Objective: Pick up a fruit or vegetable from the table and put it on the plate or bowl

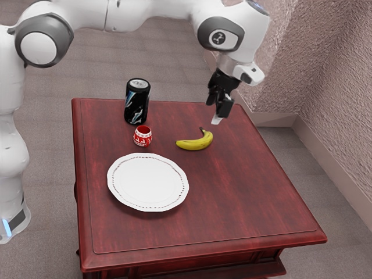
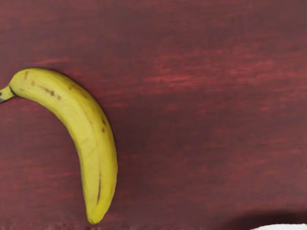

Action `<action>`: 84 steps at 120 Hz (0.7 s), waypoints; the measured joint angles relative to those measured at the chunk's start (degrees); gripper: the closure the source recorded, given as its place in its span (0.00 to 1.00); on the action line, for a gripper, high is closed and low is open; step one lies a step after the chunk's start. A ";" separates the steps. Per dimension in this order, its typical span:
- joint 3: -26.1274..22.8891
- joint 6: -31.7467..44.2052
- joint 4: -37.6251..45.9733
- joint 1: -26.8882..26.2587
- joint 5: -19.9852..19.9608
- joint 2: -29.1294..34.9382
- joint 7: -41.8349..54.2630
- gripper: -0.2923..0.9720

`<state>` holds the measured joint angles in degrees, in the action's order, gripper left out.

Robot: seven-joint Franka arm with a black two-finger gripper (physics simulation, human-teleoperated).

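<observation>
A yellow banana point(image 1: 195, 142) lies on the dark red wooden table point(image 1: 250, 186), near its middle toward the back. In the wrist view the banana point(image 2: 76, 134) curves across the wood, its stem end at the picture's edge. My black gripper point(image 1: 217, 120) hangs well above the tabletop, a little behind the banana's stem and toward the exterior view's right, holding nothing. A white plate point(image 1: 147, 181) with a scalloped rim rests empty at the table's front, toward the exterior view's left of the banana. A sliver of the plate point(image 2: 283, 226) shows in the wrist view.
A black and blue can point(image 1: 137, 101) stands upright at the table's back, toward the exterior view's left. A small red patterned cup point(image 1: 142, 136) sits between the can and the plate. A wall runs along the exterior view's right.
</observation>
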<state>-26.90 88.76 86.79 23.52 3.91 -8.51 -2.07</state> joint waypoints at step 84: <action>10.10 11.77 8.20 -2.59 -3.99 -3.89 -14.97 0.23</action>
<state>-16.80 100.53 94.99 20.93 -0.09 -12.40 -17.04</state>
